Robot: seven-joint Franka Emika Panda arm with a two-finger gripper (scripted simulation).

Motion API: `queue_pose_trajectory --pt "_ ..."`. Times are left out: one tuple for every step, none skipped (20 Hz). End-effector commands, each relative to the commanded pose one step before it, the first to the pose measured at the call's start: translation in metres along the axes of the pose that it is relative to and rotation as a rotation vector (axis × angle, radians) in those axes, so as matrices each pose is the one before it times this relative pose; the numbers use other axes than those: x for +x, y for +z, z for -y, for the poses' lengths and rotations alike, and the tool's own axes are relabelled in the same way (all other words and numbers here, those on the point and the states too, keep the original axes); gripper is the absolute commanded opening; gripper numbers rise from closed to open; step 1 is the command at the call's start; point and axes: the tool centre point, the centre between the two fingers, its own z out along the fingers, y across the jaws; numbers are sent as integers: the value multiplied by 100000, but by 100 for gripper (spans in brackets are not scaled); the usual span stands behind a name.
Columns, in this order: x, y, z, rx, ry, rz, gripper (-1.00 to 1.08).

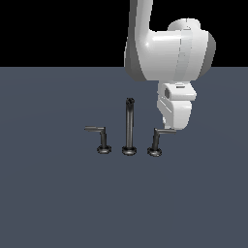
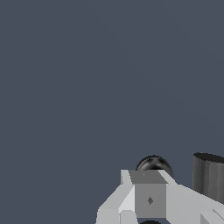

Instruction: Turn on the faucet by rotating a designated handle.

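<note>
The faucet [image 1: 129, 127] stands on the grey floor: a tall straight spout between two short L-shaped levers. The handle [image 1: 156, 139] is the lever on the exterior view's right, its thin arm jutting rightward. My gripper [image 1: 173, 126] hangs right behind that arm's outer end, at about the arm's height; I cannot tell whether it touches. In the wrist view the pale fingers [image 2: 149, 199] sit together as one block, holding nothing. A dark rounded faucet part [image 2: 153, 164] shows just past them, and a dark cylinder [image 2: 209, 177] stands to one side.
The mirror twin lever [image 1: 101, 139] with its leftward arm stands on the exterior view's left of the spout. The white arm [image 1: 164, 48] comes down from above, behind the faucet. A flat grey floor [image 1: 58, 203] lies all around.
</note>
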Motion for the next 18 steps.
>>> queue_pose_trajectory --pt "419 1 -782 -7 104 -15 -100" --pt "185 -8 -353 23 33 28 -100" --pt "166 1 -348 0 0 0 -100" --pt "167 1 -349 0 0 0 -100" --pt "168 1 -351 0 0 0 -100" --pt "170 0 -353 0 0 0 -100" --pt "199 -11 -364 33 44 42 -100" --pt "173 0 -356 0 0 0 -100" --pt "0 0 0 0 0 0 -100" --pt "-747 -7 962 993 -1137 55 -100" --pt "-44 0 -352 -64 74 -3 -100" --pt "-44 0 -354 -64 74 -3 -100" --pt "-49 -5 -355 -55 64 -3 -100" --pt "-40 3 -357 -71 83 -3 -100" --pt "-50 -5 -358 -55 64 -3 -100" --pt "-41 3 -360 -71 83 -3 -100" --pt "-51 -6 -361 -55 64 -3 -100" --pt "-42 2 -363 -71 83 -3 -100"
